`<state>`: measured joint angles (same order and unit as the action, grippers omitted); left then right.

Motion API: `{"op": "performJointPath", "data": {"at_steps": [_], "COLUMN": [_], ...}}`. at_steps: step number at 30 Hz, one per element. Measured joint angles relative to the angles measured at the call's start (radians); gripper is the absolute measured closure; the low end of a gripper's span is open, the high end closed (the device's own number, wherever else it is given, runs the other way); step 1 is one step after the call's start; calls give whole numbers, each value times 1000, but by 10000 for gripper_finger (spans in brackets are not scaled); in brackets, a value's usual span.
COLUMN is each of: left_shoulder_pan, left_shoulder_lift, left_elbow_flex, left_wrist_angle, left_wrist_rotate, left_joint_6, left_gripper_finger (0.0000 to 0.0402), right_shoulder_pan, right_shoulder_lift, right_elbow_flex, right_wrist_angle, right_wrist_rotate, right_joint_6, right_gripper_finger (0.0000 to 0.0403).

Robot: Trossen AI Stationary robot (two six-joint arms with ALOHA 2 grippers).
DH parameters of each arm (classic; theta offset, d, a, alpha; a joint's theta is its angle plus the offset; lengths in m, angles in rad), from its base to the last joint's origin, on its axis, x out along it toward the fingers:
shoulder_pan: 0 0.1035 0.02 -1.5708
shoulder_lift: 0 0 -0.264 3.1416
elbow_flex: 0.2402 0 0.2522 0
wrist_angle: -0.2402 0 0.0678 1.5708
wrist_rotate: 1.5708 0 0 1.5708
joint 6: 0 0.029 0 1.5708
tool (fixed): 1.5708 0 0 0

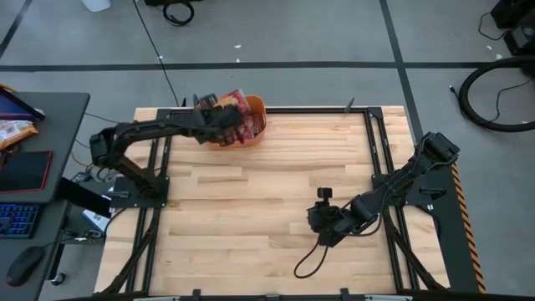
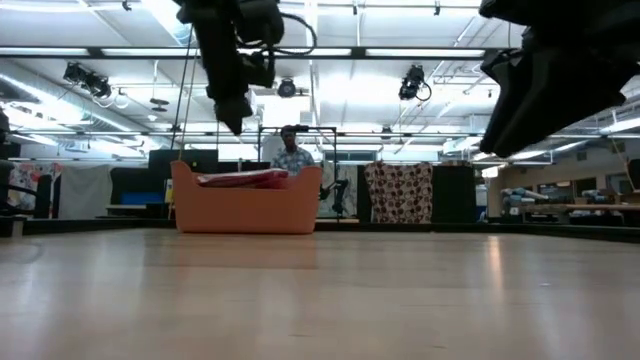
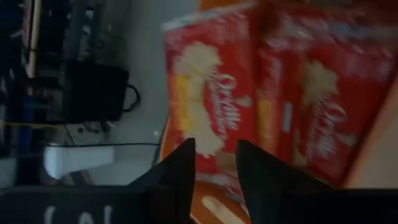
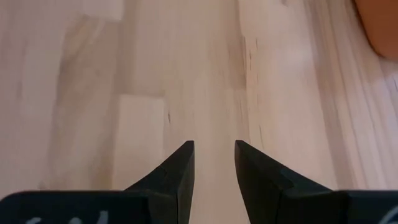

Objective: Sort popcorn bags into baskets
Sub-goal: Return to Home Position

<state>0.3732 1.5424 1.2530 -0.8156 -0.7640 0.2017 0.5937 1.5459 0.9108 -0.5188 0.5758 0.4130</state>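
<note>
The orange basket (image 1: 257, 113) stands at the table's far edge, left of centre; it also shows in the low view (image 2: 245, 210). Several red popcorn bags (image 1: 237, 110) lie in it, their tops showing over the rim (image 2: 243, 178). In the left wrist view two of them lie side by side (image 3: 211, 93). My left gripper (image 1: 224, 124) hovers above the basket, open and empty (image 3: 214, 155). My right gripper (image 1: 322, 221) is open and empty over bare table at the near right (image 4: 214, 155).
A corner of the basket (image 4: 380, 25) shows in the right wrist view. A black cable (image 1: 311, 255) loops from my right arm's wrist. A person (image 2: 292, 155) stands beyond the table behind the basket. A desk with a keyboard (image 1: 17, 219) stands to the left.
</note>
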Motion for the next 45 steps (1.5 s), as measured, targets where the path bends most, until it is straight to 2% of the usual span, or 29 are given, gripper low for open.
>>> {"op": "performJointPath", "data": {"at_steps": [3,8,11,17,20,22,27,33,38,45], "left_shoulder_pan": [74,232,295,312,295,272,207,86,-35,-190], "left_shoulder_lift": [-9,34,91,217,241,235,134,-71,-275,-517], "left_elbow_flex": [-1,-2,-2,-1,3,3,3,-42,-253,-558], "left_wrist_angle": [53,135,171,193,169,135,77,123,287,497], "left_wrist_rotate": [53,260,280,292,354,337,294,369,461,484], "left_joint_6": [-23,-159,-220,-225,-183,-164,-112,-78,-102,-249], "left_gripper_finger": [285,286,286,286,286,286,288,288,288,288], "right_shoulder_pan": [0,-1,-1,-1,-1,-1,-2,0,-24,-96], "right_shoulder_lift": [0,0,0,0,0,0,0,-32,-120,-304], "right_elbow_flex": [0,0,0,0,0,0,0,-5,-103,-294], "right_wrist_angle": [56,94,96,97,96,96,91,20,103,291], "right_wrist_rotate": [0,1,2,1,1,1,1,9,5,-97], "right_joint_6": [-42,-89,-91,-92,-95,-95,-82,-26,-54,-68], "right_gripper_finger": [282,282,282,282,282,282,282,289,303,323]}}
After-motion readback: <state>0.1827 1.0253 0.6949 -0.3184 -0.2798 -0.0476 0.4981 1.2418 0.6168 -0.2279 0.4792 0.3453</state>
